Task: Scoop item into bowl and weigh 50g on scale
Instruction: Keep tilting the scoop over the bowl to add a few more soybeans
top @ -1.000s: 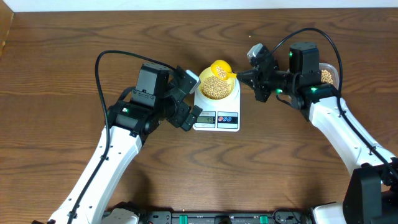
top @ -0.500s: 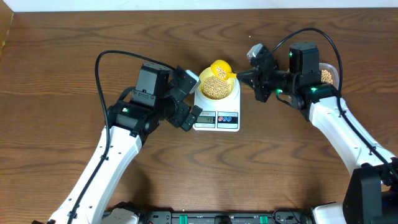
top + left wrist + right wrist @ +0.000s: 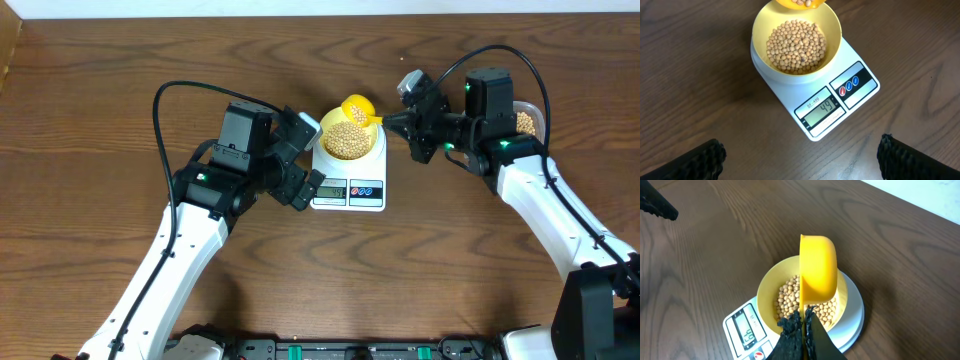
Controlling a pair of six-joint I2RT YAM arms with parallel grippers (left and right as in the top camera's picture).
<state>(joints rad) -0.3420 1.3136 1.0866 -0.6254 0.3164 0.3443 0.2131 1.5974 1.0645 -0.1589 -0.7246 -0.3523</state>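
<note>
The pale yellow-green bowl (image 3: 349,141) (image 3: 796,42) (image 3: 771,287) sits on the white scale (image 3: 349,186) (image 3: 832,107) (image 3: 742,327) and holds many tan beans (image 3: 348,140) (image 3: 796,46) (image 3: 785,300). The display (image 3: 825,107) reads 49. My right gripper (image 3: 388,122) (image 3: 803,325) is shut on the handle of a bright yellow scoop (image 3: 356,108) (image 3: 818,267) (image 3: 800,3), held tilted on its side above the bowl's far edge, with beans in it. My left gripper (image 3: 302,185) (image 3: 800,160) is open and empty, just left of the scale.
A clear plastic tub (image 3: 528,120) with more beans stands at the right behind my right arm. The brown wooden table (image 3: 100,120) ends at a white wall along the back.
</note>
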